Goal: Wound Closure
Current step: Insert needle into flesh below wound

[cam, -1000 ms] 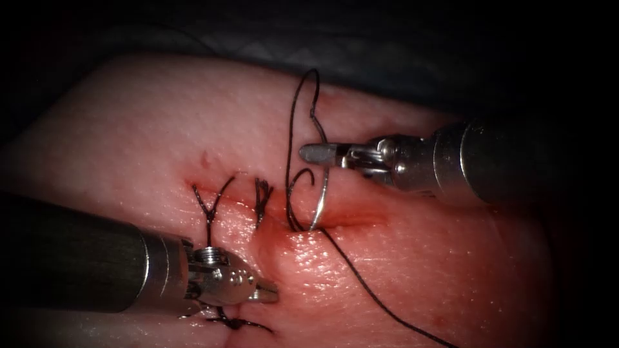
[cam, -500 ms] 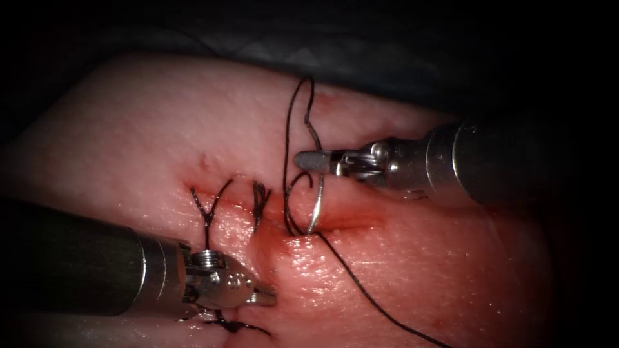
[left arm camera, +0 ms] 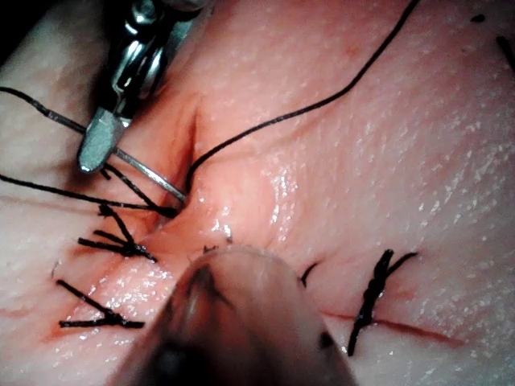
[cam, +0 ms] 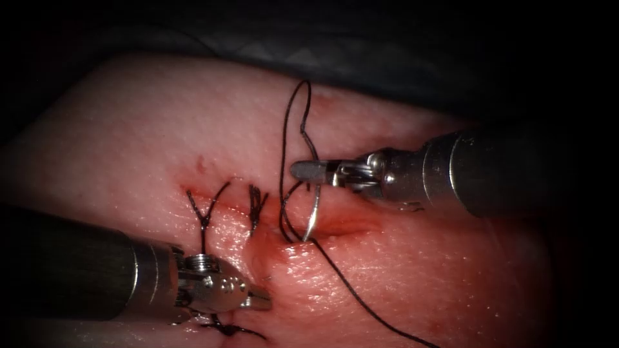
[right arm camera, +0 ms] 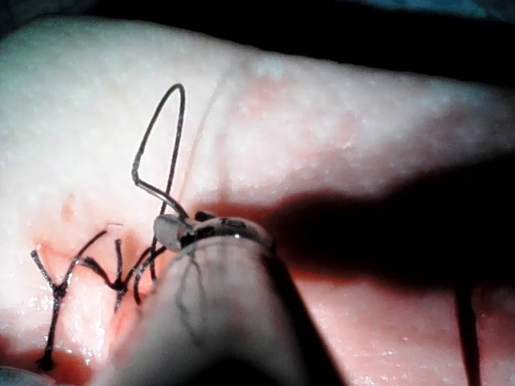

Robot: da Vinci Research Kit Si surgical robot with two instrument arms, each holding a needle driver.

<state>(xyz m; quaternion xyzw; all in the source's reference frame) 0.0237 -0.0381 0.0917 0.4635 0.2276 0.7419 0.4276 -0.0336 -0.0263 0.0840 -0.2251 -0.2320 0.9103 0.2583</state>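
- Dark cloth lies behind the pale pink pork-belly tissue (cam: 161,122) in the endoscope view. The right gripper (cam: 309,171) is clamped on the thin curved steel needle (cam: 313,212) near its upper end; the tip sits in the red cut (cam: 335,225). Black suture thread (cam: 293,116) loops above. The left gripper (cam: 255,299) rests low on the tissue, closed and holding nothing.
- Left wrist view: the needle (left arm camera: 149,173) enters the cut beside two knotted black stitches (left arm camera: 113,241).
- Right wrist view: the thread (right arm camera: 157,145) arches over the closed gripper (right arm camera: 173,229).
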